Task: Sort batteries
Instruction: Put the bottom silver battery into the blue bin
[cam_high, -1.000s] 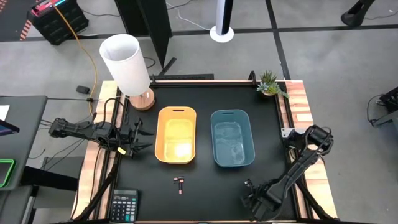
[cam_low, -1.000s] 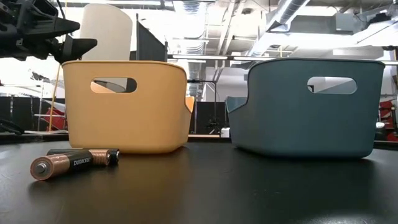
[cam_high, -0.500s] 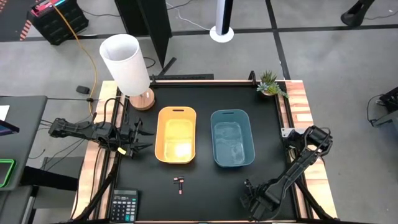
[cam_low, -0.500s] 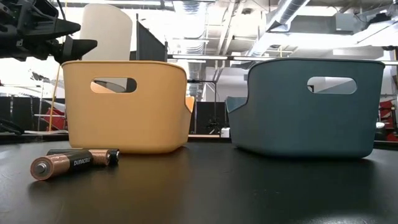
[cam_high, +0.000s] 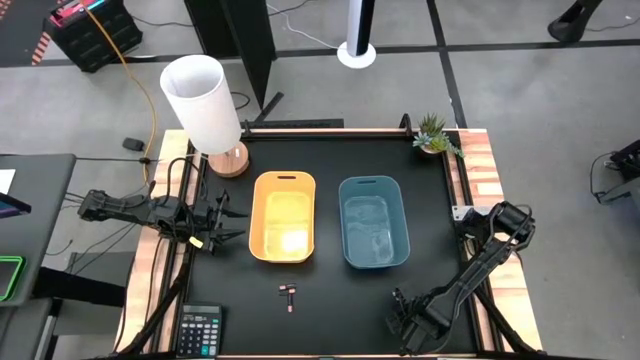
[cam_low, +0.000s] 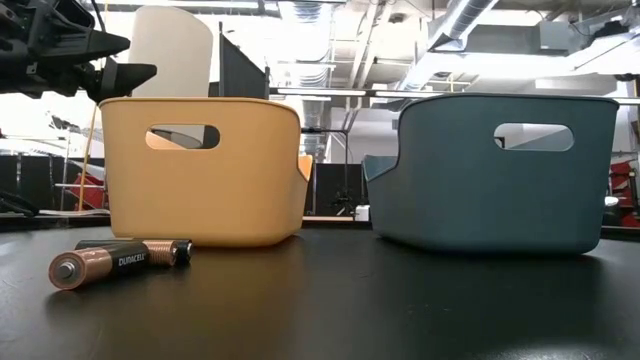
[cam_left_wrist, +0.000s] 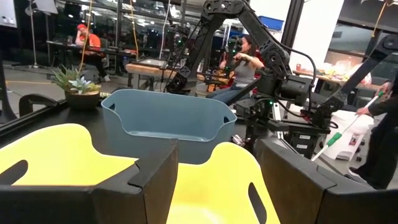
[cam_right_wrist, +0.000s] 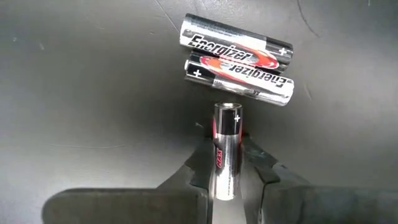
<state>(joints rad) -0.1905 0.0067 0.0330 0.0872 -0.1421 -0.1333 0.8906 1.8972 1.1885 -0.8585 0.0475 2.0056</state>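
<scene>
Two dark batteries with copper ends (cam_low: 115, 262) lie on the black table in front of the yellow bin (cam_high: 284, 216); they also show in the high view (cam_high: 289, 293). The blue bin (cam_high: 373, 221) stands to its right. My right gripper (cam_right_wrist: 226, 177) is near the table's front right (cam_high: 405, 318), shut on a silver battery (cam_right_wrist: 226, 146). Two more silver batteries (cam_right_wrist: 236, 61) lie side by side on the table just beyond it. My left gripper (cam_high: 232, 224) is open and empty beside the yellow bin's left wall, above table height (cam_low: 110, 60). My right gripper pinches the silver battery's body (cam_right_wrist: 225, 174) between its two fingers, one on each long side, back from the plus end (cam_right_wrist: 227, 113). The fingers lie along the battery. Whether the battery rests on the table or is lifted, I cannot tell.
A white lamp (cam_high: 203, 100) stands at the far left corner, a small plant (cam_high: 434, 133) at the far right corner, a calculator (cam_high: 200, 330) at the near left. People show in the room beyond the table in the left wrist view (cam_left_wrist: 239, 59).
</scene>
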